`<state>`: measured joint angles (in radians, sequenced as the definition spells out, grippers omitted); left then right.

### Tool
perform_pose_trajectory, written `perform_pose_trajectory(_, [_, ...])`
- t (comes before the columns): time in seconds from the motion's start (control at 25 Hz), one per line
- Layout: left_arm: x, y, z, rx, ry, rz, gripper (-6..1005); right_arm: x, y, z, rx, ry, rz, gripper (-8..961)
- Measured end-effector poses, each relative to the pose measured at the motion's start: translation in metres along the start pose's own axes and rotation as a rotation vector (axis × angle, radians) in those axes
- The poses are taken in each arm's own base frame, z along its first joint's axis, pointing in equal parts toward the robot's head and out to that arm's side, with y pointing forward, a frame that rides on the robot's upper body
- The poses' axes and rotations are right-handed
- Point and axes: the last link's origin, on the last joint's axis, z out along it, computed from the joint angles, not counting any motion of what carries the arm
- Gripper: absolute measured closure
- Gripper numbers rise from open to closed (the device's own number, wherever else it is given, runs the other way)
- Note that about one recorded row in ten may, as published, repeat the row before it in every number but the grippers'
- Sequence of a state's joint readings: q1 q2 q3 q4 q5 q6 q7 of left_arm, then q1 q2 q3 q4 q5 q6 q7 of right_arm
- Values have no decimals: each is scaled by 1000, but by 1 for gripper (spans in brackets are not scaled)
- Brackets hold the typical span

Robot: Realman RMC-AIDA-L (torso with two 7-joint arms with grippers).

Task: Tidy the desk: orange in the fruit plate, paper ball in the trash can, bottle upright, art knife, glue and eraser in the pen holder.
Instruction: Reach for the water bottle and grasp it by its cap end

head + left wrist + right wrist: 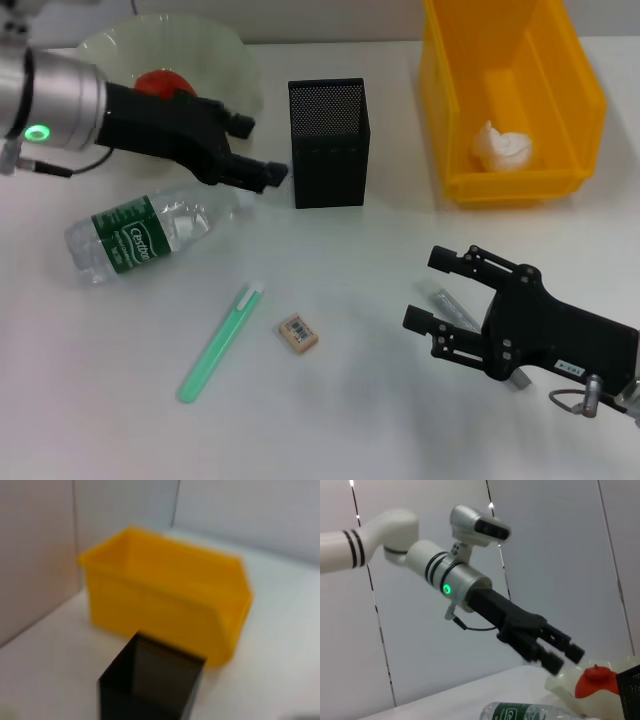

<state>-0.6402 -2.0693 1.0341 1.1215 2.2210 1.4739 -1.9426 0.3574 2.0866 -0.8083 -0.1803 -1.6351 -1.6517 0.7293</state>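
On the near table, my right tool (420,290) hangs spread over a grey stick (447,303).
Glue (220,342) and eraser (298,333) lie loose; the bottle (140,235) lies flat, my left tool (262,150) spread above its cap. Beyond: pen holder (328,142), orange (163,82) in fruit plate (215,50), paper ball (503,146) in trash can (510,60).

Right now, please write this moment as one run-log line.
left gripper: open, above lying clear plastic bottle | right gripper: open, over grey stick | orange: in green plate | paper ball: in yellow bin
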Motion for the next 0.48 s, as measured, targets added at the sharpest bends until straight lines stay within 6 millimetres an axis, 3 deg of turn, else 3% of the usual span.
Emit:
perform_pose_trajectory(0.08, [2, -1, 2, 12, -36, 9, 316, 1, 1, 0, 0, -1, 3, 190])
perform_pose_trajectory(0.12, [9, 0, 10, 44, -151, 57, 317, 1, 1, 0, 0, -1, 4, 190])
perform_pose_trajectory(0.24, [12, 5, 23, 61, -272, 117, 318, 1, 2, 1, 0, -1, 6, 190])
perform_pose_trajectory(0.48, [17, 11, 44, 120, -369, 212, 321, 1, 2, 3, -9, 1, 5, 190])
